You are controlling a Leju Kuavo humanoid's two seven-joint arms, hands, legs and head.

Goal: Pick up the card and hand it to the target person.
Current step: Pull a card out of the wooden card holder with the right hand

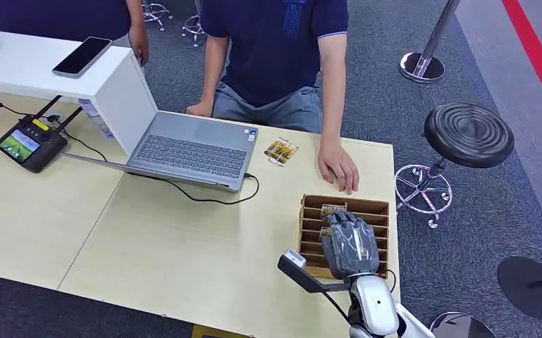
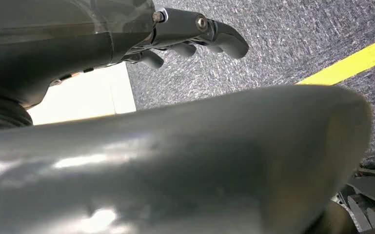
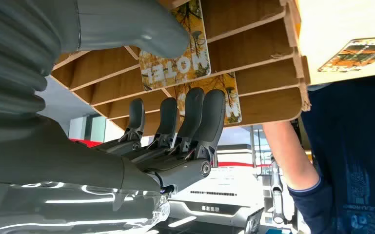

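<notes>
From the head view the right hand [image 1: 350, 243] lies over the slotted brown wooden rack [image 1: 310, 232], hiding the slots beneath; the right wrist view shows its thumb and dark fingers [image 3: 209, 117] either side of the yellow printed hotel card [image 3: 175, 61], standing on edge in a slot, contact unclear; the left hand's [image 2: 195, 34] fingers hang apart above grey carpet.

Your right hand [image 1: 349, 243] covers the middle of the wooden card rack [image 1: 310, 232], so only the top edges of the cards [image 1: 333, 210] show past it. Beside the rack, the seated person [image 1: 282, 49] is cut off above the chest. The small cards [image 1: 281, 150] (yellow, near the rack) carry print too small to read.
</notes>
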